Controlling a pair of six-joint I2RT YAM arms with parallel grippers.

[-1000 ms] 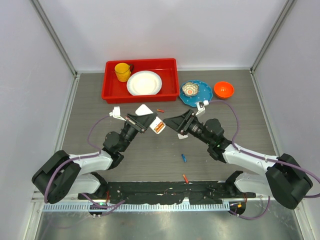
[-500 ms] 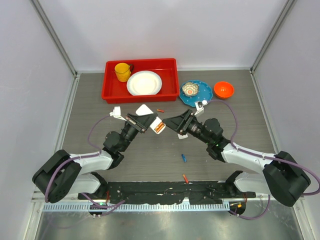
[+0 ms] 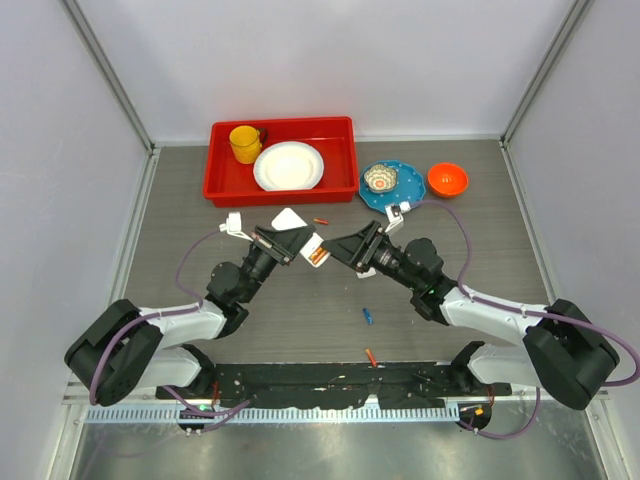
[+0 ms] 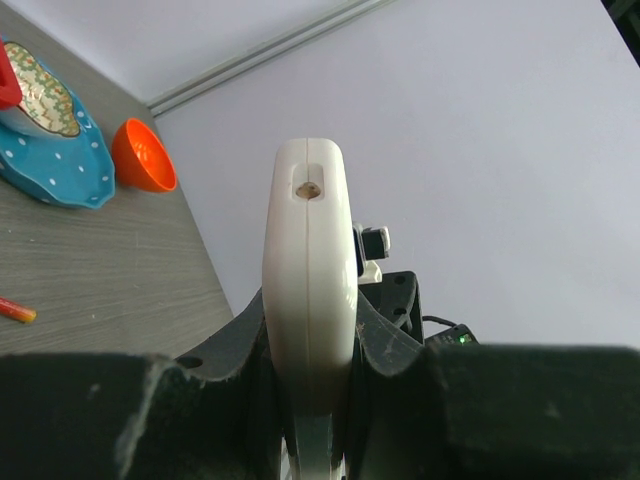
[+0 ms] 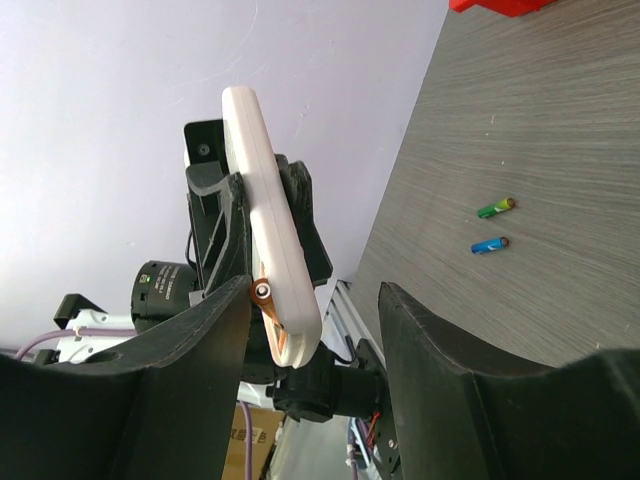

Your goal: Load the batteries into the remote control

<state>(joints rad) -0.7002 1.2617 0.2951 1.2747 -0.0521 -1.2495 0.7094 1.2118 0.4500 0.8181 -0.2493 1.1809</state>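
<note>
The right gripper is edging closer to the remote control, with its fingers spread wide and gripping nothing. The left gripper is pinching the remote control edge-on, holding it above the table. An orange battery is showing at the remote control's lower end. A blue battery is lying loose on the table.

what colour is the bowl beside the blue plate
Orange; the small round bowl shows best from the top external view.

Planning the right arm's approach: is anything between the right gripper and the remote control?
Nothing visible does. The right gripper, jaws open, faces the remote control clamped in the left gripper, only air between them.
</note>
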